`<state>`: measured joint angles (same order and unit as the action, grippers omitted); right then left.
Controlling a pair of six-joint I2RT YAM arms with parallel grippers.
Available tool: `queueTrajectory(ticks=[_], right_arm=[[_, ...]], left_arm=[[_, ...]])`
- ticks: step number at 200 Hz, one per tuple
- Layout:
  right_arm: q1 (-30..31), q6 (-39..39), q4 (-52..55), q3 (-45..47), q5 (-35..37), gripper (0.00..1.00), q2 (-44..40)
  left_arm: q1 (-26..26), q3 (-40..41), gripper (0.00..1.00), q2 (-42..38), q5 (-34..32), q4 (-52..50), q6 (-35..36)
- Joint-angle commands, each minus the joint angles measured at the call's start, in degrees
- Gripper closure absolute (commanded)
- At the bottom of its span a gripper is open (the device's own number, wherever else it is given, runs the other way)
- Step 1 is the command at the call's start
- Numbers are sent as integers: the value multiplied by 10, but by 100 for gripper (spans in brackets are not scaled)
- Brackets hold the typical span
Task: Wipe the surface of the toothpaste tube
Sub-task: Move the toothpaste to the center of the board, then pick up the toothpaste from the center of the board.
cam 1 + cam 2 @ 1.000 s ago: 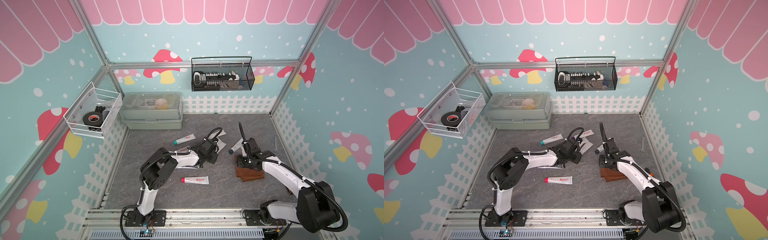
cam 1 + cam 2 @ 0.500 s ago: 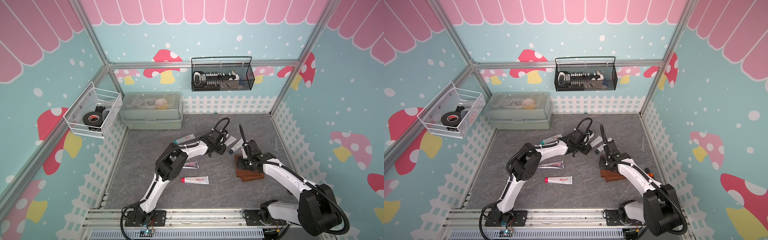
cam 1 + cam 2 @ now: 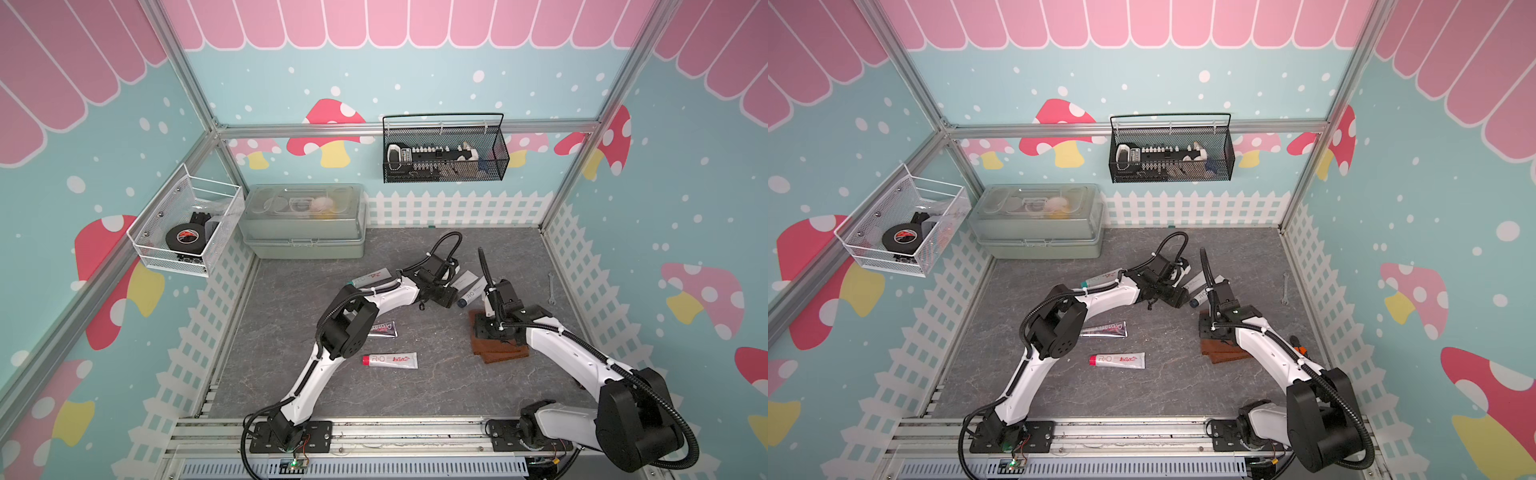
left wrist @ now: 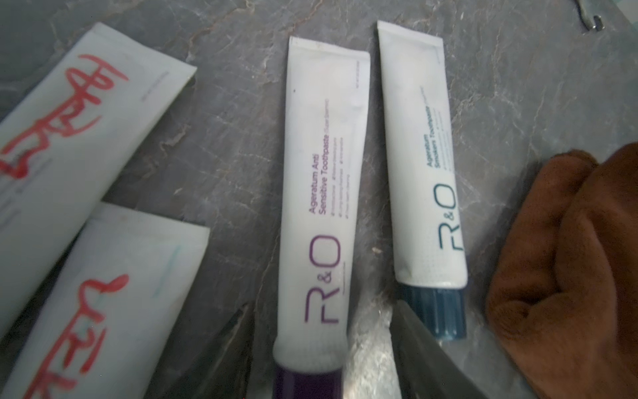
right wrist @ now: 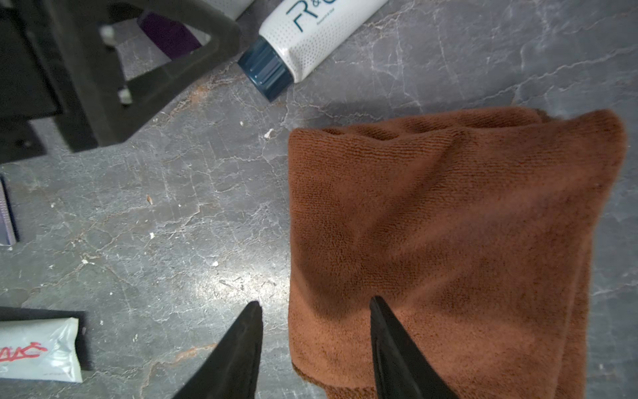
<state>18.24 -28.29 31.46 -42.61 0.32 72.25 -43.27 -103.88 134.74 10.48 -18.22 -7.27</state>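
left wrist: four toothpaste tubes point(image 4: 321, 207) point(image 4: 424, 165) point(image 4: 69, 138) point(image 4: 114, 304), one cloth point(image 4: 569, 259), left gripper point(image 4: 321, 305), right gripper point(image 5: 316, 300) both parted

Both top views give you bright, even light, faint shadows, and posts point(image 3: 178, 62) leaning out toward 10 and 2 o'clock. Your left wrist view is blurred; in the right, glare patches the surface point(image 5: 221, 276) beside the cloth point(image 5: 448, 224).

Six toothpaste tubes point(image 4: 321, 207), maybe seven; one brown cloth point(image 5: 448, 241); one wrench point(image 3: 550, 287).
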Motion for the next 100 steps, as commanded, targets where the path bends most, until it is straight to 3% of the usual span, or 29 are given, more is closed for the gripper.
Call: queueTrajectory(ticks=[1,55,100], right_arm=[[-2,10,-2,5,-5,50,0],[-2,10,-5,7,-8,50,-1],[-2,10,-7,7,-12,50,2]], left_arm=[[11,29,38,-77,2,6,-4],[52,141,36,-183,-57,13,-10],[91,169,35,-180,-82,-18,4]])
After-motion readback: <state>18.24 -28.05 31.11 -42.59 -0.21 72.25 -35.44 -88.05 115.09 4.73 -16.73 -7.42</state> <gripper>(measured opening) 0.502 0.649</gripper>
